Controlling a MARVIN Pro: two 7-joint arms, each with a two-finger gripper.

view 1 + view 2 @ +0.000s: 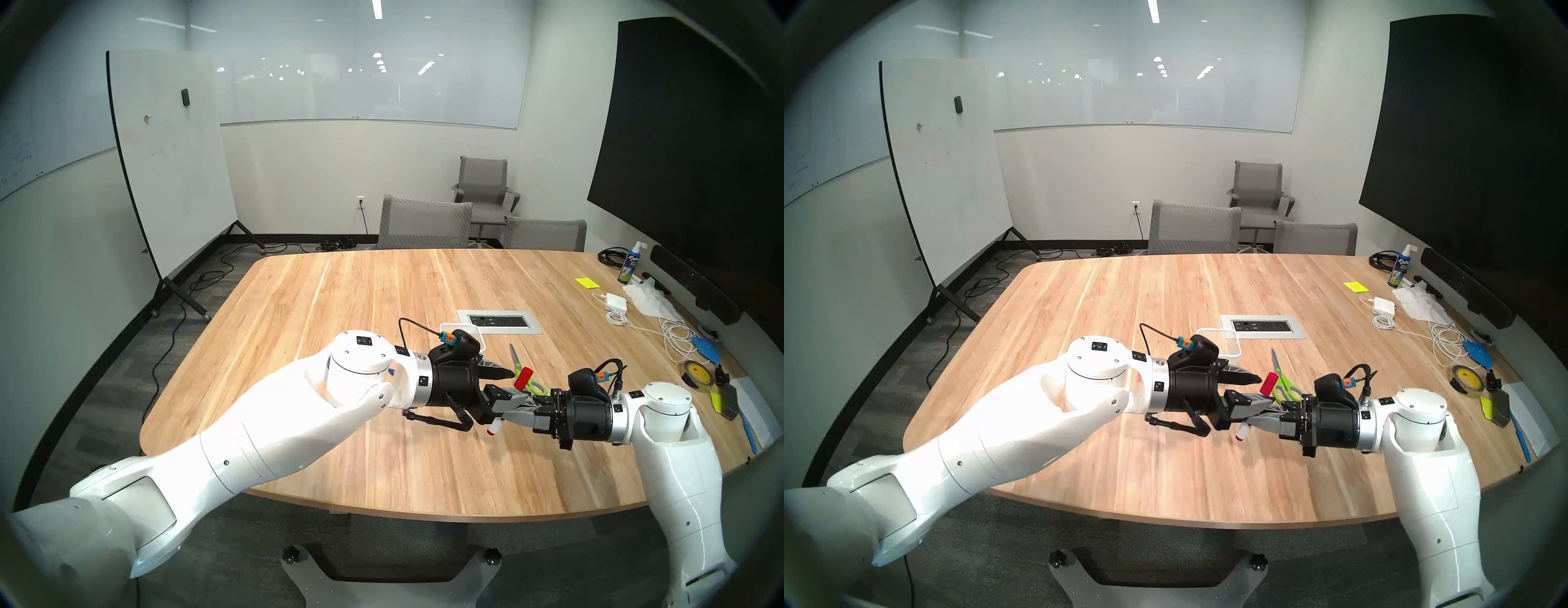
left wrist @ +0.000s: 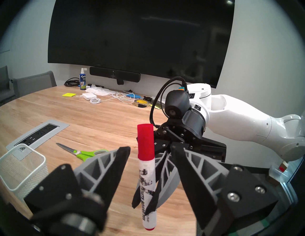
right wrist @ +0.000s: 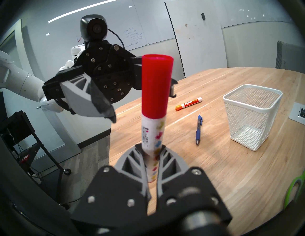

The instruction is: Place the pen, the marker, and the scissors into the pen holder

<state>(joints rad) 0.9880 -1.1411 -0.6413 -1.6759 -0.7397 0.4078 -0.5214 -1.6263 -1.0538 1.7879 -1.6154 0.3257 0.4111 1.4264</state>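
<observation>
The right gripper (image 3: 151, 164) has its jaws pinching the white barrel of a red-capped marker (image 3: 156, 92), holding it upright above the tabletop (image 1: 339, 305), cap on top. The left gripper (image 2: 149, 166) faces it from the other side, jaws spread with one finger on each side of the marker; neither finger visibly touches it (the gap looks small in the left wrist view).

The scissors (image 2: 85, 153) lie flat on the wood behind the two grippers, blades pointing toward the power outlet panel (image 1: 498, 321). The mesh pen holder (image 3: 252, 115) stands upright and empty, near that panel and mostly hidden behind the left wrist in the head views. The blue pen (image 3: 198, 130) lies on the tabletop just beside the holder, and an orange-capped marker (image 3: 188, 103) lies a little beyond the pen.
</observation>
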